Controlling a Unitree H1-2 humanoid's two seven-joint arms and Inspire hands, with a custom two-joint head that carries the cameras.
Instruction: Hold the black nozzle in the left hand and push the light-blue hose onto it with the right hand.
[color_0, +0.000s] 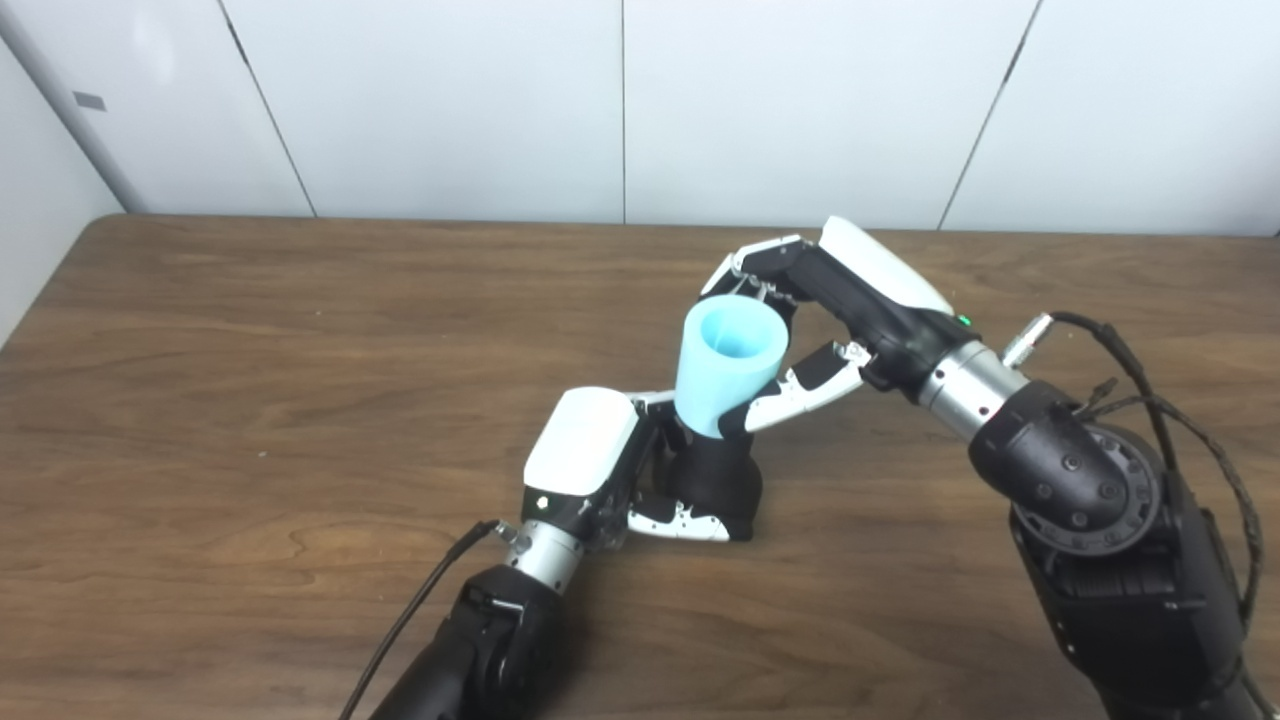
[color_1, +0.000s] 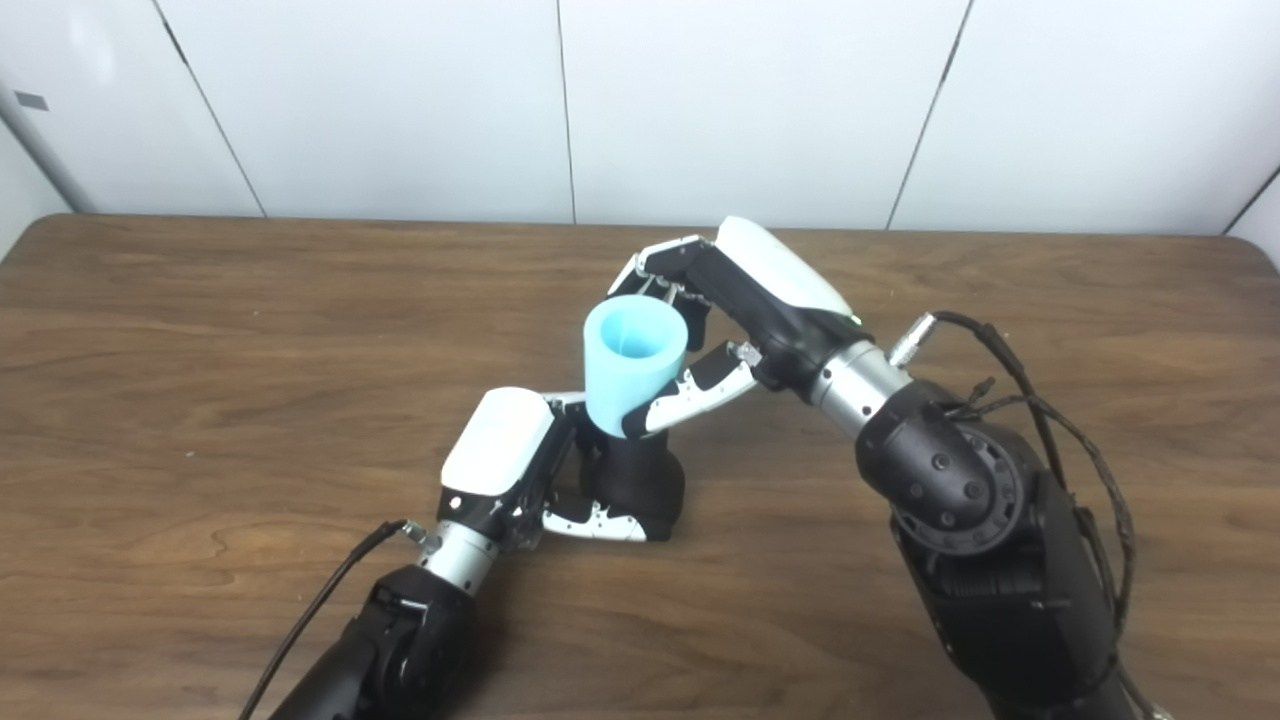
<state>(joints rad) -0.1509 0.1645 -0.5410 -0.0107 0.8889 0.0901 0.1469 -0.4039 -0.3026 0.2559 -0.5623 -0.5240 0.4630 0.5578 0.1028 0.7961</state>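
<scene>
Between the closed fingers of the left hand (color_0: 590, 460), the squat black plastic nozzle (color_0: 715, 480) is gripped on the brown wooden table (color_0: 250, 400). Atop it, the light-blue tapered rubber hose (color_0: 725, 365) is clasped by the right hand (color_0: 840, 310). No writing is legible.

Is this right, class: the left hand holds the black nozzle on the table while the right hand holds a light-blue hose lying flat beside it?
Not quite. The light-blue hose is not lying flat: the right hand holds it upright on top of the black nozzle, which the left hand grips on the table. Both eye views show this.
</scene>
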